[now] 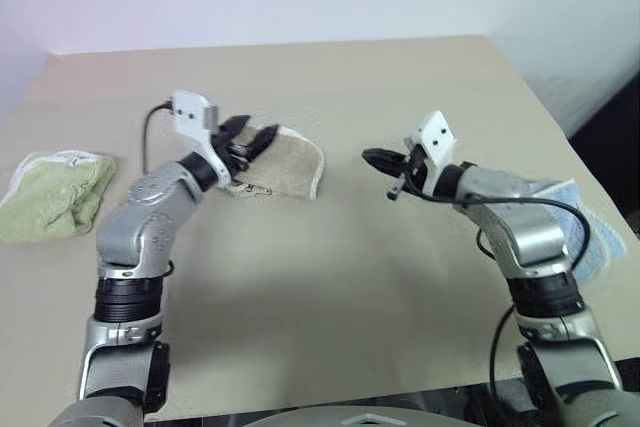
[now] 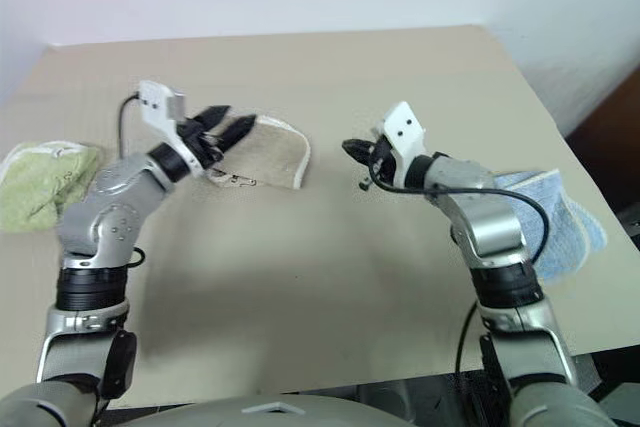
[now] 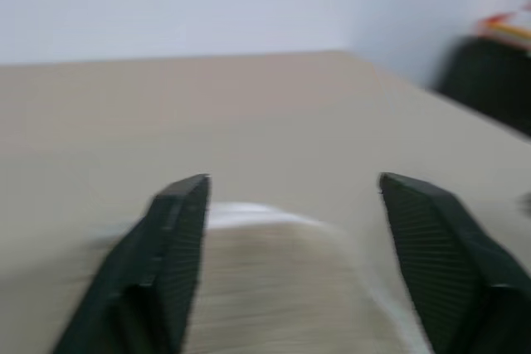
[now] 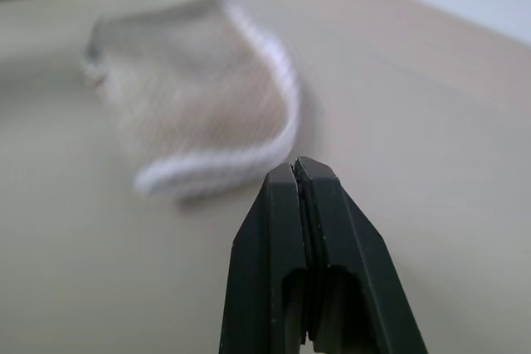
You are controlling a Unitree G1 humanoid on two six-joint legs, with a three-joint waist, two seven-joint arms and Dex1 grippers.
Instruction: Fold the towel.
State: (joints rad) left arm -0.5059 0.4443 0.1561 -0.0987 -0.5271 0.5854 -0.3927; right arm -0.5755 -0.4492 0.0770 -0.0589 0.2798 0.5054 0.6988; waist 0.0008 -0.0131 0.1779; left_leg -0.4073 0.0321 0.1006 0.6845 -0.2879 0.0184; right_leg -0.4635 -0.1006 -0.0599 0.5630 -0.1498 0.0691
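Observation:
The towel [image 1: 285,163], beige with a white corded edge, lies folded small on the table a little left of centre. In the right wrist view the towel [image 4: 195,105] shows as a rounded packet. My left gripper [image 1: 250,137] hovers over the towel's left end, open, with nothing between its fingers [image 3: 174,238]. Off to the towel's right, clear of the cloth, my right gripper [image 1: 375,158] hangs above the table, pointing toward it. Its fingers [image 4: 303,230] are pressed together and hold nothing.
A light green towel [image 1: 55,192] lies crumpled near the table's left edge. A light blue towel [image 2: 560,217] sits at the right edge, partly behind my right arm. The tan table [image 1: 330,277] ends close behind at the wall.

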